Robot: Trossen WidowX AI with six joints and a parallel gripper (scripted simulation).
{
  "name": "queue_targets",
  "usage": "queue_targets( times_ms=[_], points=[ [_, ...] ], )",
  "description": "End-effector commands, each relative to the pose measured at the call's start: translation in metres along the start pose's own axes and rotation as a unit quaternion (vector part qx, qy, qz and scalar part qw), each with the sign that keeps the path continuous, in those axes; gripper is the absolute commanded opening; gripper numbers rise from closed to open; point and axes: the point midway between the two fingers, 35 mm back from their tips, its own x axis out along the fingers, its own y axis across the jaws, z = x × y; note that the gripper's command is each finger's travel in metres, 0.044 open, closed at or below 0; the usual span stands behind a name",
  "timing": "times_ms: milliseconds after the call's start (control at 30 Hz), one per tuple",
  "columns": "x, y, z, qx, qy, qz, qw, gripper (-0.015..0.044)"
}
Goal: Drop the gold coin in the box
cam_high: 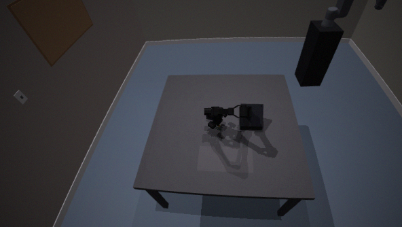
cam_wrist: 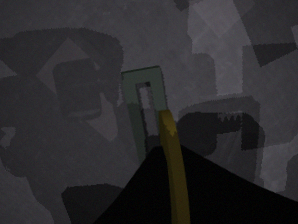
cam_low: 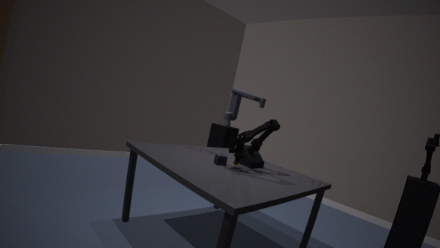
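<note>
My gripper (cam_high: 218,128) (cam_low: 236,160) (cam_wrist: 166,155) is shut on the gold coin (cam_low: 236,162) (cam_wrist: 176,167), which points down on edge below the fingers. The coin looks raised above the dark-green holder (cam_wrist: 154,75). In the wrist view it crosses the holder's right wall, and the slot beside it looks empty. The holder's near part is hidden by the fingers. The grey box (cam_low: 220,160) stands on the table left of the gripper in the exterior view. Its lid slot is too small to make out. I cannot make the box out in the top view.
The arm's dark base (cam_high: 252,117) (cam_low: 253,159) stands on the table (cam_high: 176,153) (cam_low: 238,193), right of the gripper in the top and exterior views. Arm shadows fall around the holder. Another arm on a black pedestal (cam_high: 320,54) (cam_low: 219,136) stands beyond the table.
</note>
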Motion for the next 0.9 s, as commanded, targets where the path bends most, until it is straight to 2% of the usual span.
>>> queue_targets(
  times_ms=[0,867],
  points=[
    [-0.012,0.003,0.003,-0.007,-0.004,0.0,1.0,0.0],
    [-0.069,0.005,-0.002,-0.029,0.003,-0.001,1.0,0.0]
  ],
)
